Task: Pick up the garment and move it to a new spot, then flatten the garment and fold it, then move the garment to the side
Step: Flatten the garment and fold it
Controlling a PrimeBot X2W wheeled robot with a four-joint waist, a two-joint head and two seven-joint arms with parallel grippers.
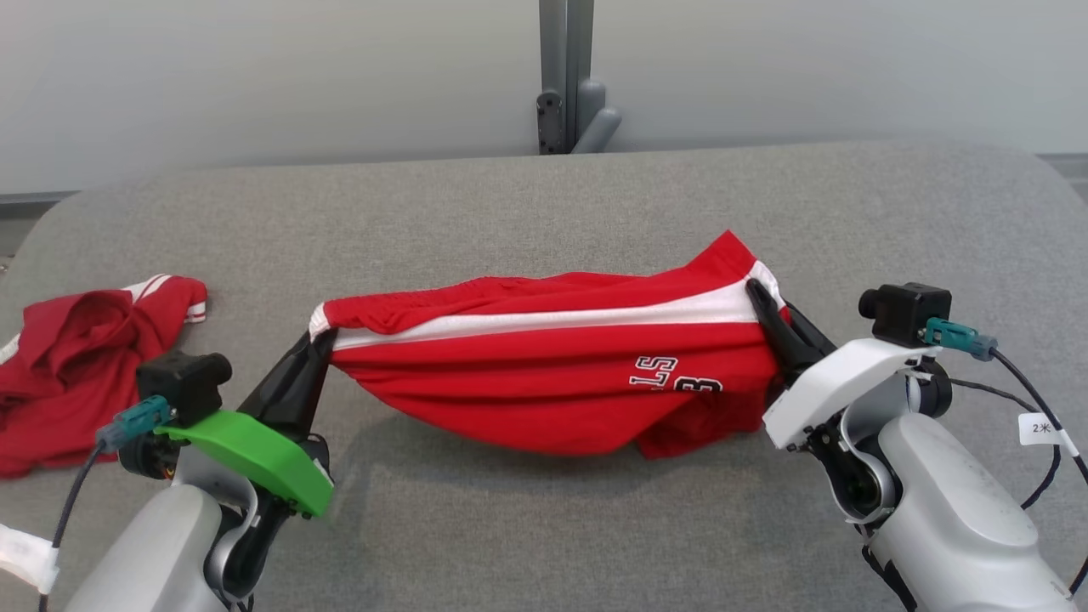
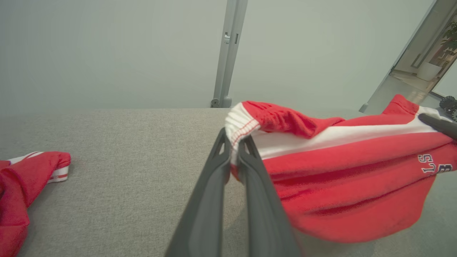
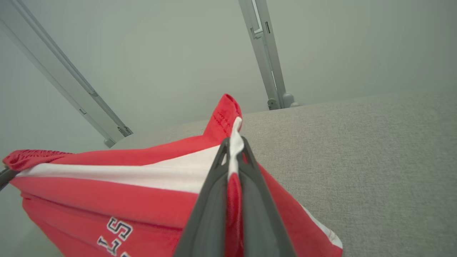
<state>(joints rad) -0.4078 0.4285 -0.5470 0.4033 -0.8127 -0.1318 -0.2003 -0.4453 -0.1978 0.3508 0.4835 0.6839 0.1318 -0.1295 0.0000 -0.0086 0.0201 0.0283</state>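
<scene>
Nearest to me, at the bottom of the head view, are my two pale forearms, the left one with a green plastic wrist cover (image 1: 246,455) and the right one with a white plastic wrist cover (image 1: 837,382). From them the dark fingers reach up and inward.

My left gripper (image 1: 316,340) is clamped on the gathered white elastic edge of the red cloth garment (image 1: 527,374). The left wrist view shows both fingers of this gripper (image 2: 234,141) pressed together on that edge. My right gripper (image 1: 756,293) is clamped on the opposite end. In the right wrist view its fingers pinch a fold of red and white cloth at the tips (image 3: 234,146).

The garment (image 2: 339,178) hangs stretched between the two grippers over the middle of the grey fabric-covered bench (image 1: 544,204). Its white stripe runs along the top from one gripper to the other. White lettering shows low on the side near my right gripper. The lower fold sags toward the bench and casts a shadow. I cannot tell whether it touches the surface.

A second crumpled red garment with white trim (image 1: 76,357) lies on the bench at my far left, well apart from the held one. Behind the bench stands a grey metal post (image 1: 565,76) against a pale wall.
</scene>
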